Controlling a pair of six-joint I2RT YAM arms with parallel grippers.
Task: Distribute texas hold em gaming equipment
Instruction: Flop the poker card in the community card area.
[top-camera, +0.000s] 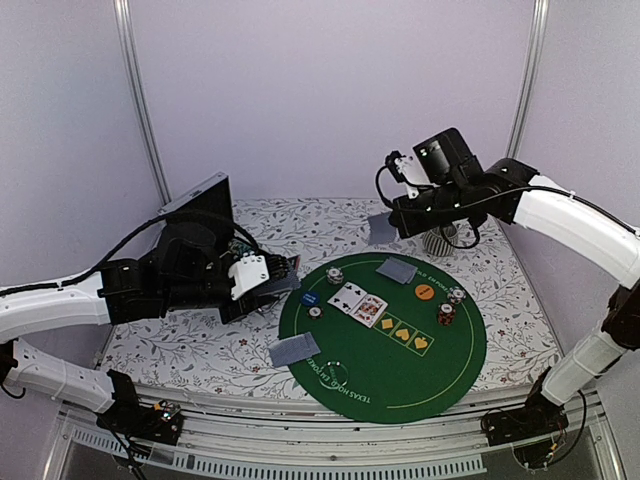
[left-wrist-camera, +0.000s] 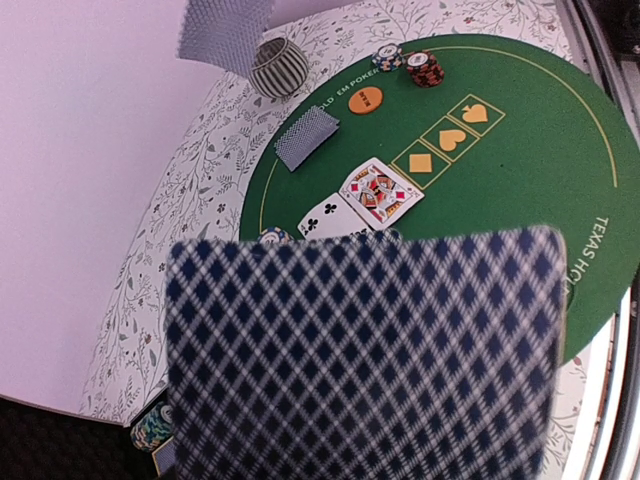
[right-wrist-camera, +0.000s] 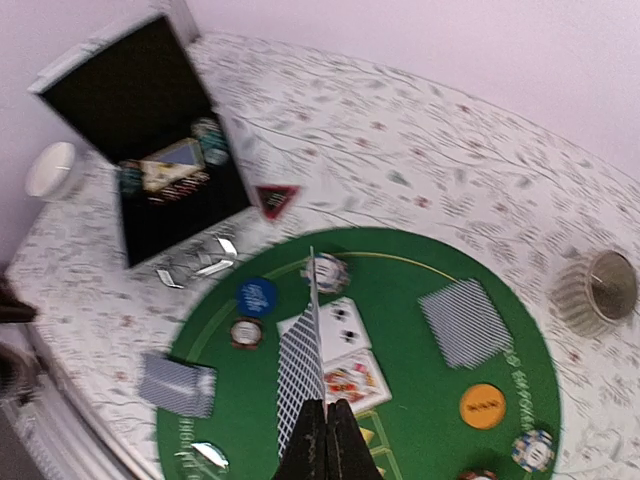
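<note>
Over the round green felt mat's (top-camera: 400, 372) one o'clock rim, right fingers (right-wrist-camera: 312, 455) are pinching a grey-blue-backed playing card (right-wrist-camera: 300, 375) edgewise, risking a slip. Left fingers (top-camera: 268, 283) are gripping blue-checked cards (left-wrist-camera: 360, 350).

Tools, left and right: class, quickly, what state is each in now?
Left tool: closed on a blue-backed card, perhaps a pack; fingers hidden.
Right tool: closed on a single card, seen edge-on.
</note>
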